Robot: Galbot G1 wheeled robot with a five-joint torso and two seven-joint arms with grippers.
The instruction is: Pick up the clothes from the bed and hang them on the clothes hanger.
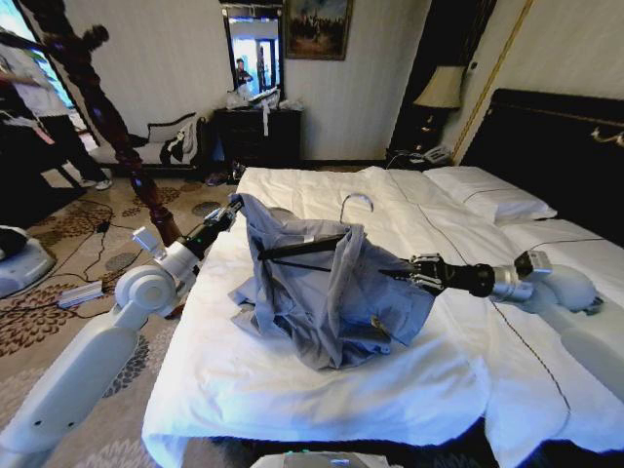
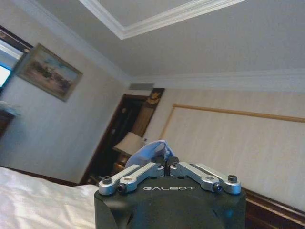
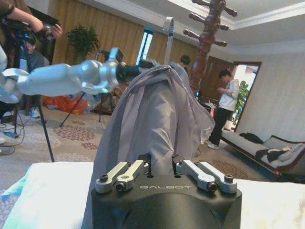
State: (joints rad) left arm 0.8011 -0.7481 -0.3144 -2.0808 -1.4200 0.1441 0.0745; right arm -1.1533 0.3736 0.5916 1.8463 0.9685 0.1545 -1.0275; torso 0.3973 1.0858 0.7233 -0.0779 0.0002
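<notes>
Grey-blue shirt (image 1: 322,292) of wrinkled cloth is lifted partly off the white bed (image 1: 409,380), stretched between the two grippers, its lower folds bunched on the sheet. A thin hanger with a pale hook (image 1: 357,202) sits inside it, dark bars showing across the front. From the robot's left, the left gripper (image 1: 234,208) reaches in over the bed's edge and is clenched on the shirt's upper corner; in the left wrist view a tuft of blue cloth (image 2: 151,151) pokes up between its closed fingers (image 2: 138,172). From the right, the right gripper (image 1: 408,274) meets the shirt's other side above the mattress, its tips buried in the fabric; in the right wrist view the cloth (image 3: 152,124) drapes straight down between its drawn-in fingers (image 3: 125,172), so it grips the shirt as well. White pillows (image 1: 487,195) lie by the black headboard (image 1: 556,146). Off the bed's left side stands the dark brown turned-wood coat stand (image 1: 112,127), well apart from the shirt
</notes>
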